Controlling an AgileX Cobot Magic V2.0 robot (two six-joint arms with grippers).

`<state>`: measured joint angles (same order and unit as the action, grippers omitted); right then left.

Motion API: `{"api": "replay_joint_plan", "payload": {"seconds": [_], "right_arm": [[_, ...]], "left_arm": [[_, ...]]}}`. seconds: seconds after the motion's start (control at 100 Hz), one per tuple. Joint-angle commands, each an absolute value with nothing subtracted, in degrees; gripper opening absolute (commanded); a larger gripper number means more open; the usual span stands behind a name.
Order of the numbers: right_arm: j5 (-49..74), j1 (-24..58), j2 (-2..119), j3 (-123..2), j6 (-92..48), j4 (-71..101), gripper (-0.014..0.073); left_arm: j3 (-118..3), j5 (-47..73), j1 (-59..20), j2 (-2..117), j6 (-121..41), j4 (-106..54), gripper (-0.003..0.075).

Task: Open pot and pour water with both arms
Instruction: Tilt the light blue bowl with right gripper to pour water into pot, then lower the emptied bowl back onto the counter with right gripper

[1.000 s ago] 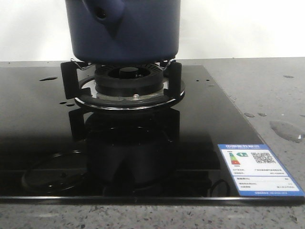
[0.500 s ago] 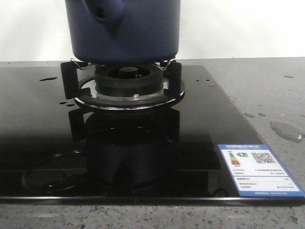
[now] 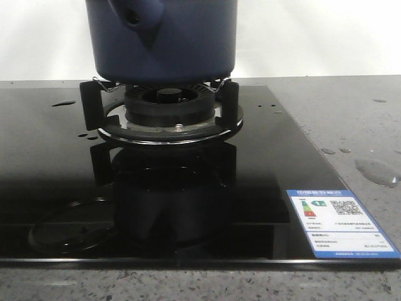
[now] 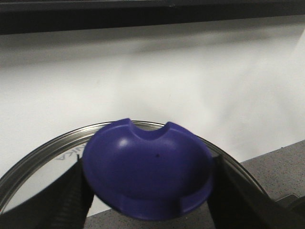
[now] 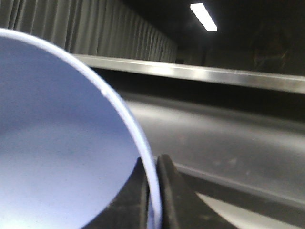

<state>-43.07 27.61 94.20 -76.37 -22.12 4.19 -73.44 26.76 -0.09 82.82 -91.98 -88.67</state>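
The pot (image 3: pixel 161 41) sat on the burner (image 3: pixel 169 106) at 12 o'clock. Left jaws clamped the lid knob (image 4: pixel 147 176); right jaws pinched a pale blue bowl's rim (image 5: pixel 136 143). The thin rim grip could slip, spilling more water (image 3: pixel 376 170).

Energy label (image 3: pixel 340 222) with QR code on the cooktop (image 3: pixel 50 163) — print too small; lid rim (image 4: pixel 62 155) letters — unclear.

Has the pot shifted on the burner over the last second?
No. In the front view the pot sits on the same spot over the burner grate, its side socket unchanged against the grate's prongs.
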Motion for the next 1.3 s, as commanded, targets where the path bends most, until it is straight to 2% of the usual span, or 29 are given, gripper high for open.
{"api": "replay_joint_plan", "payload": {"seconds": [0.0,0.4,0.56,0.73,0.84,1.0,1.08,1.29], "right_arm": [[-48.5,27.7,91.0,-77.9,-22.3,3.5,-0.0057],[-48.3,27.7,91.0,-77.9,-22.3,3.5,-0.0057],[-43.0,27.7,90.3,-77.9,-22.3,3.6,-0.0057],[-26.5,26.9,85.8,-78.6,-22.3,9.1,-0.0057],[-11.0,23.6,82.9,-81.1,-22.3,13.2,-0.0055],[16.7,15.0,80.5,-86.0,-21.5,17.2,-0.0055],[31.0,9.9,80.4,-88.4,-16.6,17.3,-0.0055],[55.5,-1.0,81.6,-87.8,-10.0,13.6,-0.0055]], "left_arm": [[-75.8,27.0,0.1,80.0,-91.8,-92.3,0.0411],[-75.8,27.0,0.1,80.0,-91.8,-92.3,0.0411],[-75.8,28.9,0.1,80.0,-91.8,-92.3,0.0412],[-75.8,33.6,0.1,80.0,-91.8,-92.3,0.0411],[-75.8,36.6,0.1,80.0,-91.8,-92.3,0.0412],[-75.8,42.3,0.1,80.0,-91.8,-93.2,0.0411],[-75.8,45.3,0.1,80.0,-91.8,-94.8,0.0411],[-75.9,49.5,0.0,80.0,-91.8,-98.3,0.0412]]}}
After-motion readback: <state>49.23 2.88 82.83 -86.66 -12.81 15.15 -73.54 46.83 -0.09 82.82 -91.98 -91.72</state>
